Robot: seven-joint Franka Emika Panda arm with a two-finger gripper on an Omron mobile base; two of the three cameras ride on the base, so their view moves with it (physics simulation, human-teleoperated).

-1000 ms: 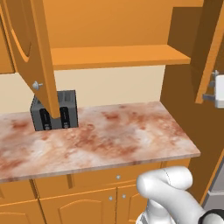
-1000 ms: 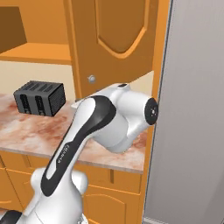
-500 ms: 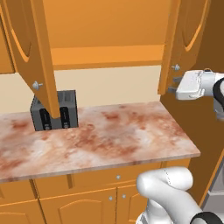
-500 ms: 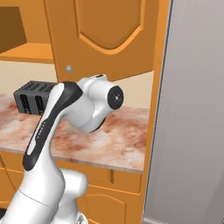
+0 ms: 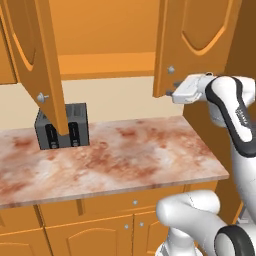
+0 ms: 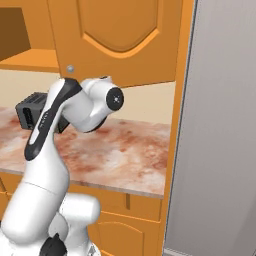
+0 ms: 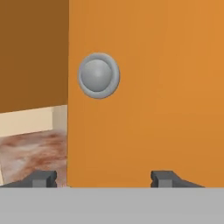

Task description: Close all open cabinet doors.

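Observation:
Two cabinet doors stand open over the counter. The left cabinet door [image 5: 44, 55] juts out edge-on toward me, with its knob [image 5: 42, 97] low on it. The right cabinet door [image 5: 196, 37] [image 6: 120, 40] is partly swung in, showing its arched panel and its knob [image 5: 171, 69] [image 6: 70, 68]. My gripper [image 5: 168, 93] presses against that door's lower left corner. In the hand view my gripper [image 7: 103, 179] is open, its fingertips [image 7: 41, 178] wide apart, one past the door's edge and the other in front of the door face [image 7: 148, 109], well below the knob [image 7: 98, 75].
A dark toaster [image 5: 60, 131] sits at the back left of the marble counter [image 5: 125, 160], partly behind the left door. Drawer fronts and lower doors [image 5: 135, 220] run under the counter. A tall grey panel [image 6: 220, 130] stands at the right.
My arm has swung left with the gripper against the right door, and that door has turned from nearly edge-on toward the cabinet front. The left door has not moved.

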